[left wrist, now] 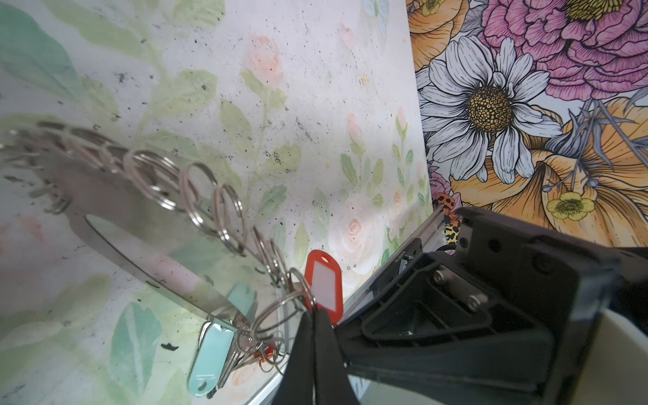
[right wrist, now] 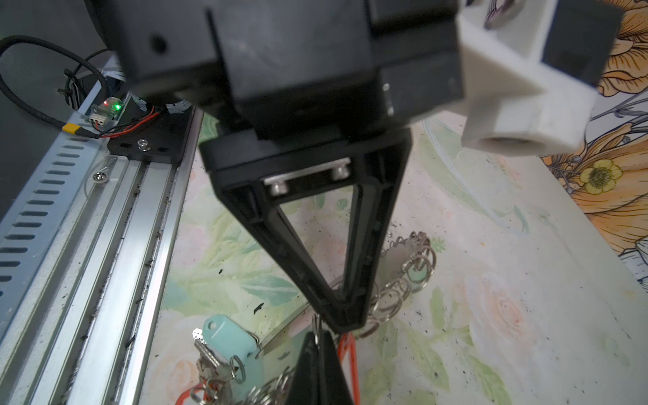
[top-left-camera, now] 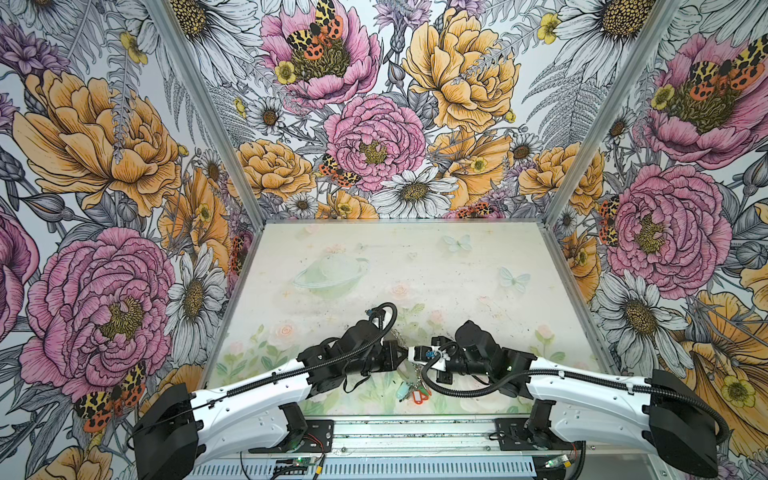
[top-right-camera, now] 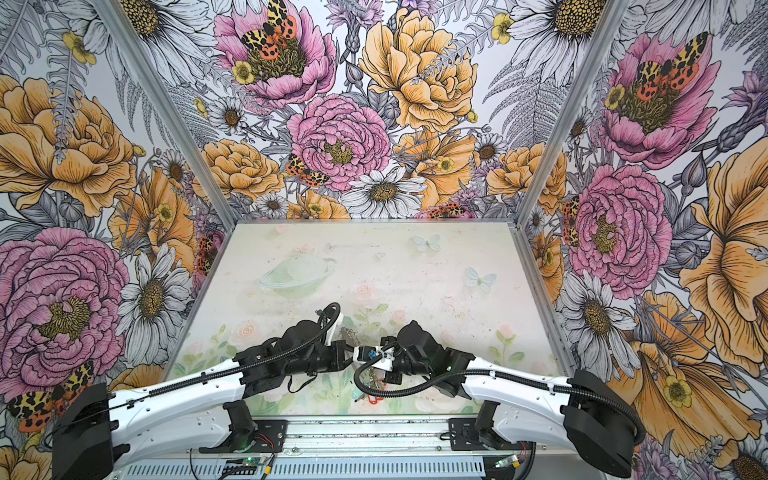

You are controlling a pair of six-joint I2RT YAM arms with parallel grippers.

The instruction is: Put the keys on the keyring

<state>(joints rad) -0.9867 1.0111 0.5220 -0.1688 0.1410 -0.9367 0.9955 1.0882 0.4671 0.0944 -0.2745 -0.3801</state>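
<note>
Both claws are nose to nose over the near part of the desk [top-left-camera: 415, 266], around 6 o'clock, close to the front rail [top-left-camera: 415, 430]. The left claw [left wrist: 314, 328] is pressed together, pinching a wire ring [left wrist: 304, 298] right beside the red tag [left wrist: 324, 284]. The right claw [right wrist: 317, 338] is pressed together too, its tip meeting the left one's. A thin bit of wire seems to run into it, but I can't tell for sure what it nips. The keyring [left wrist: 140, 224] stretches away from the pinch toward 12 o'clock in both top views, rings fringing 1 edge. The keys [right wrist: 210, 357] sit bunched at its 6 o'clock end with the teal tag [left wrist: 210, 361], touching the band's tip.

Where's the danger?

- **1:** That wire is thin and smooth, and 2 closed tips on the same spot leave little purchase. A small twist could spring it free and drop the red tag.
- **2:** The tips are so close that any sideways pull may knock claw against claw.
- **3:** The band looks loose and light, so a tug on 1 ring would likely drag the whole crescent and the bunch with it. The rail at 6 o'clock is near enough for tags to slide onto it.
- **4:** Neighbouring rings crowd the pinch and could snag.

Containers: none in view. No tray, no bowl — everything lies loose on the desk.
</note>
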